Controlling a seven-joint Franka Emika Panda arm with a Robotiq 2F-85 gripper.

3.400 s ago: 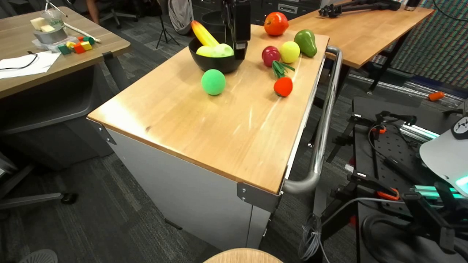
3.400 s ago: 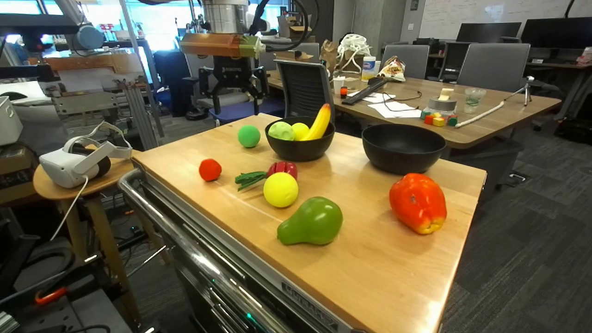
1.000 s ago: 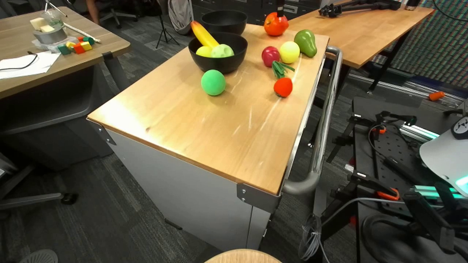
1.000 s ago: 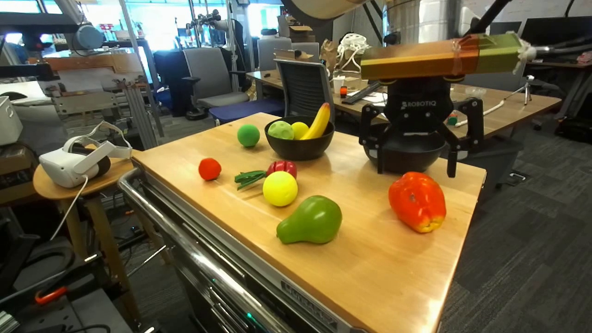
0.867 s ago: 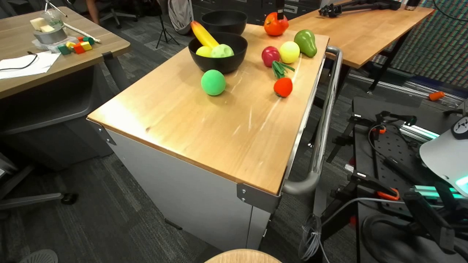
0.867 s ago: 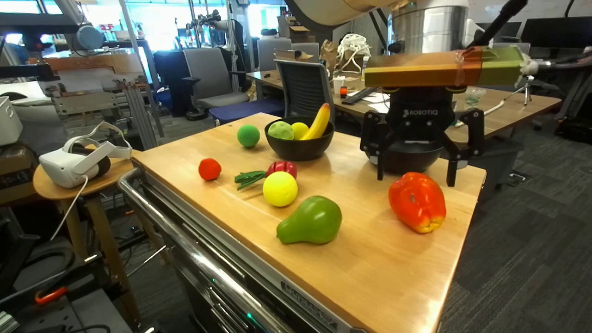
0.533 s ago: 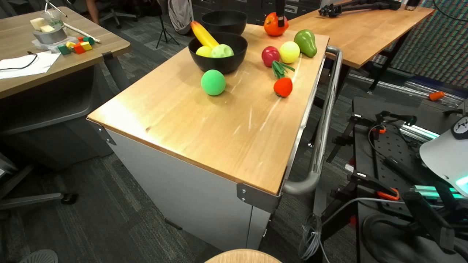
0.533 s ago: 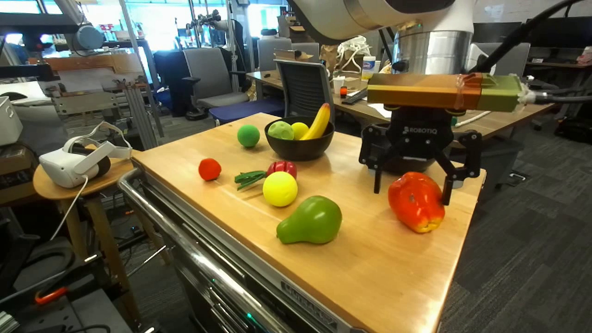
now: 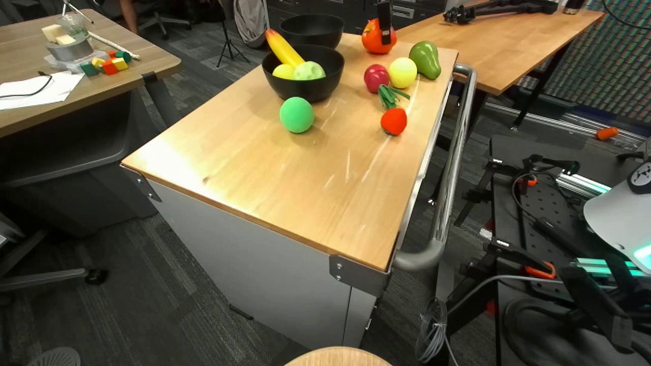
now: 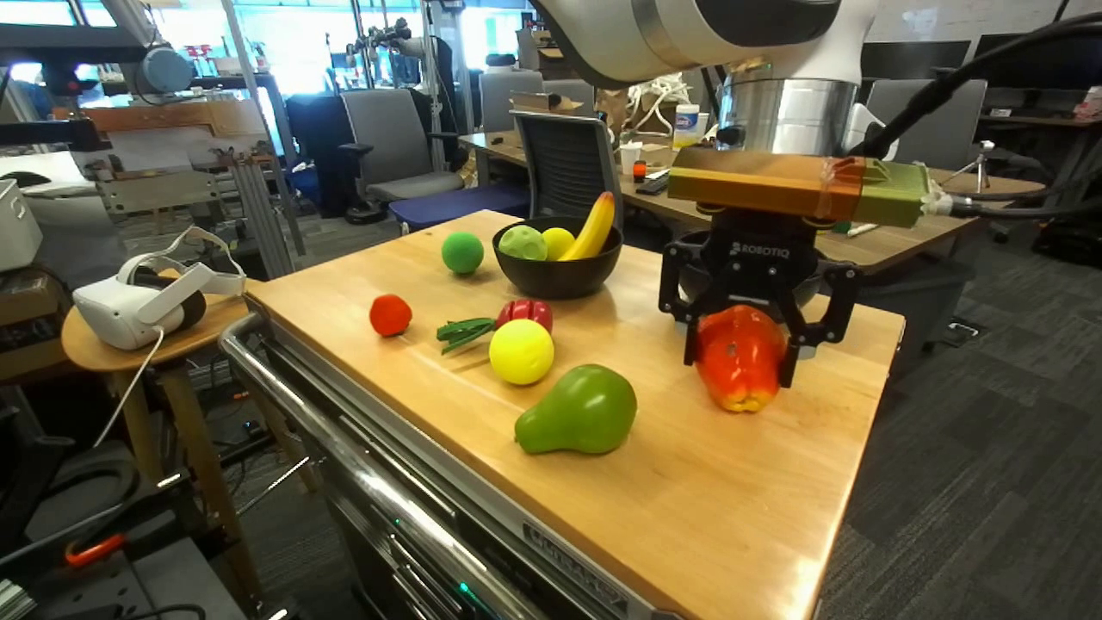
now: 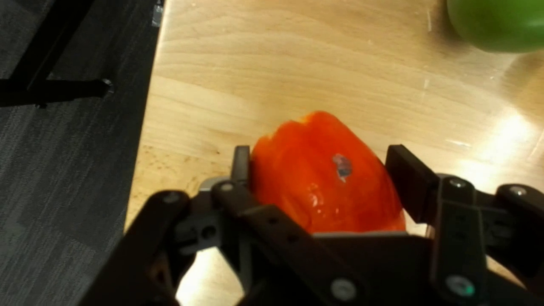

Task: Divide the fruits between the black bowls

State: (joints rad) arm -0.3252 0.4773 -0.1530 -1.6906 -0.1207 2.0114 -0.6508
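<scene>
From where I stand, the wooden surface fills the middle of the frame in both exterior views; in an exterior view a farther brown surface lies at upper left and a steel rail runs along the right. Toward the top sit the loaded black bowl and the back black bowl, which the hand partly blocks in an exterior view. That hand is drawn in on the big orange-red fruit, a finger at each side; whether it is off the wooden surface I can't tell. The green pear-shaped fruit lies lower centre, clear of the hand; the banana leans in the loaded black bowl. A yellow ball, green ball and small red fruit spread leftward. Half a second ago the fingers stood wider; since then, in an exterior view, the big orange-red fruit has turned and slid left, slightly up.
</scene>
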